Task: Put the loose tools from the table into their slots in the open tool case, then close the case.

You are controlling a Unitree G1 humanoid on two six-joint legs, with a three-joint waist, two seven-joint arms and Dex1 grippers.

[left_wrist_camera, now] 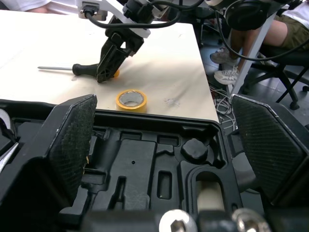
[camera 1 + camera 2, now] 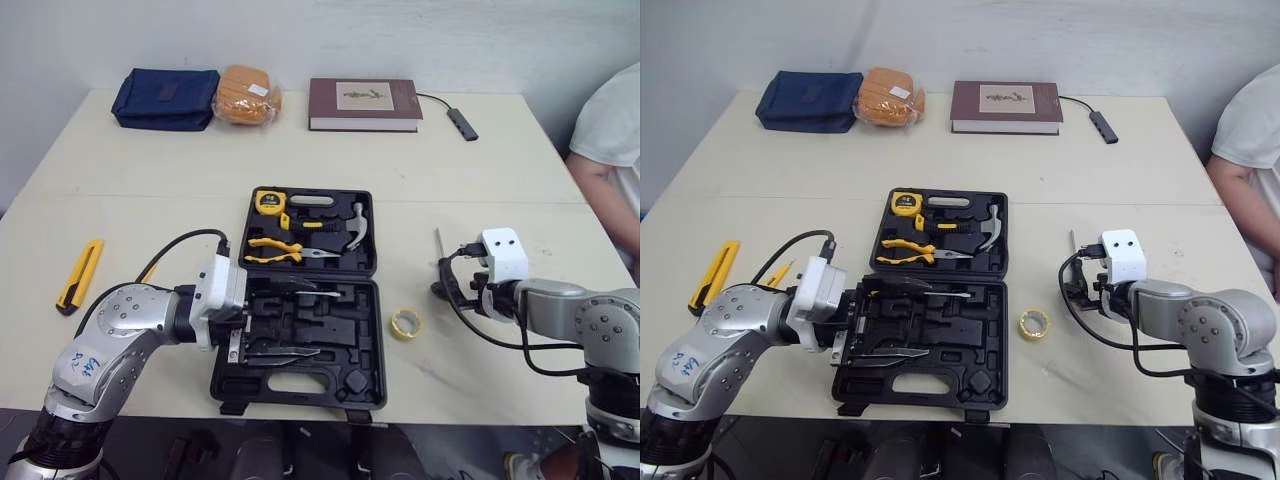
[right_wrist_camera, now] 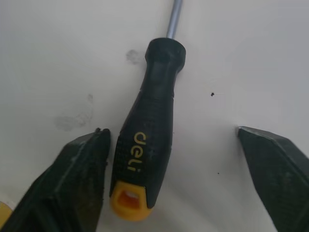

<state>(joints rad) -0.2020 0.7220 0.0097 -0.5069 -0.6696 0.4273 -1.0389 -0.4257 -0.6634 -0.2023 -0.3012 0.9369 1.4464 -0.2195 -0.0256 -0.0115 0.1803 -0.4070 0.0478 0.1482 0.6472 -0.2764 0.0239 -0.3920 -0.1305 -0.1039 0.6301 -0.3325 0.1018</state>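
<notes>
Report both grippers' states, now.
Left gripper: open, empty, over the case.
Right gripper: open, fingers astride the screwdriver handle.

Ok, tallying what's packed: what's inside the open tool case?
Tool case, far half: tape measure, yellow-handled pliers, hammer. Near half: mostly bare slots, plus one thin metal tool. The left pincer covers its left edge, so slots there are hidden.

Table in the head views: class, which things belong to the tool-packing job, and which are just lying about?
Job: open black plastic tool case; black-handled screwdriver with yellow end; yellow tape roll; yellow utility knife.
Lying about: navy fabric pouch; orange item in clear wrapping; maroon hardback book; dark USB hub with cable.
</notes>
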